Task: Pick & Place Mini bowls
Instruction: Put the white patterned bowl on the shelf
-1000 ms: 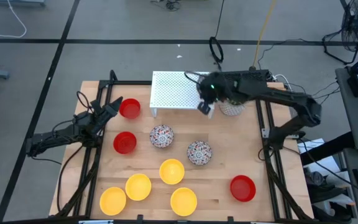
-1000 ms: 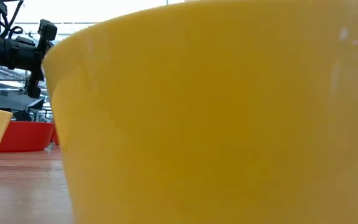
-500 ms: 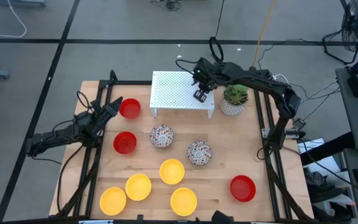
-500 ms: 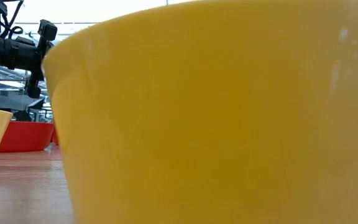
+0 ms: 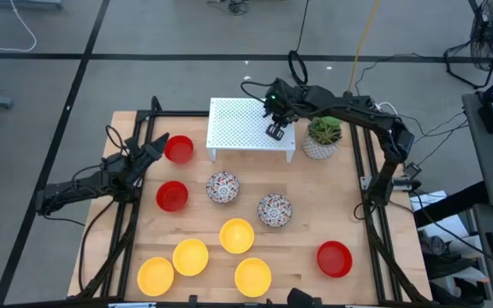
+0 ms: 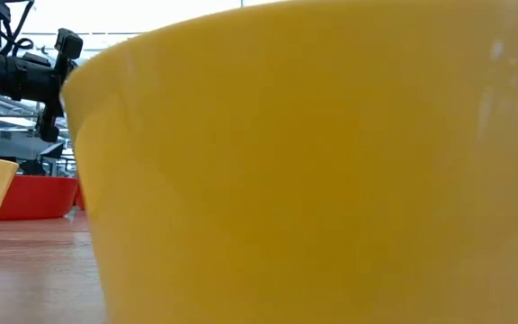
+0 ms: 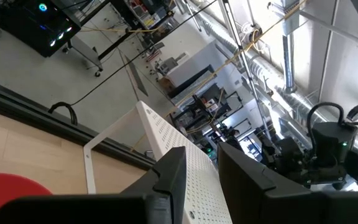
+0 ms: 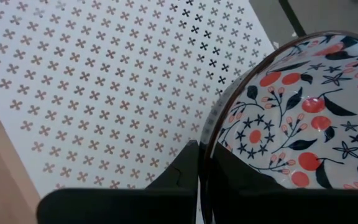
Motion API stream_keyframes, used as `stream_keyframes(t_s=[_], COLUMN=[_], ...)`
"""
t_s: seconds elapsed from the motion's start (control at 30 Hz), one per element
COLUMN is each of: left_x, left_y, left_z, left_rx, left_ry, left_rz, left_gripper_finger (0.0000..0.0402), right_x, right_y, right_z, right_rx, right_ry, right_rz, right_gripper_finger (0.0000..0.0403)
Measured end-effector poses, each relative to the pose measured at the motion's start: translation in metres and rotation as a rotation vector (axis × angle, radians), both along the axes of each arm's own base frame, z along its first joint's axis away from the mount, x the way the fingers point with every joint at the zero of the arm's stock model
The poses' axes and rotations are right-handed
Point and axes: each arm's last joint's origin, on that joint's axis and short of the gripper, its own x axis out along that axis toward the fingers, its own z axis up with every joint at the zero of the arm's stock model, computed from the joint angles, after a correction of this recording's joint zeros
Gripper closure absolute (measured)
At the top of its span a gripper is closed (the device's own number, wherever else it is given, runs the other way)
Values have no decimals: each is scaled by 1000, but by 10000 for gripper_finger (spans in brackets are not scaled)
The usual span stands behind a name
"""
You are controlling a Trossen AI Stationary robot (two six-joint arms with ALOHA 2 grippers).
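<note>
The right hand is above the white perforated metal shelf at the far side of the light wooden table. It is closed tightly on the rim of a small white bowl with red and dark flowers; in the right wrist view its dark fingers pinch the rim, and the bowl is over the shelf's punched surface. I cannot tell if the bowl touches the shelf.

Just beside the shelf stands a white pot with a green plant.

The left hand is near the left edge of the table, close to a glossy red round bowl. Its fingers are partly apart and hold nothing.

On the table there are another red bowl, two more flowered bowls in the middle, four plain yellow bowls at the near side, and a third red bowl at the near right. One yellow bowl fills almost the whole low view.
</note>
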Motion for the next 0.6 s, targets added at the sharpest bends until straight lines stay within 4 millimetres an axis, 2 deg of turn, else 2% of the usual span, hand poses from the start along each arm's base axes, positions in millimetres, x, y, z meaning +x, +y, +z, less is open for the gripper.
stream_keyframes(t_s=[0.27,0.6], left_x=[0,0], left_y=[0,0], left_z=[0,0], left_rx=[0,0], left_ry=[0,0], left_rz=[0,0], left_gripper_finger=[309,309], right_x=[-1,3], right_y=[0,-2], right_z=[-11,-9], right_rx=[12,-15], right_ry=[26,-25], right_rz=[0,0], right_gripper_finger=[394,388])
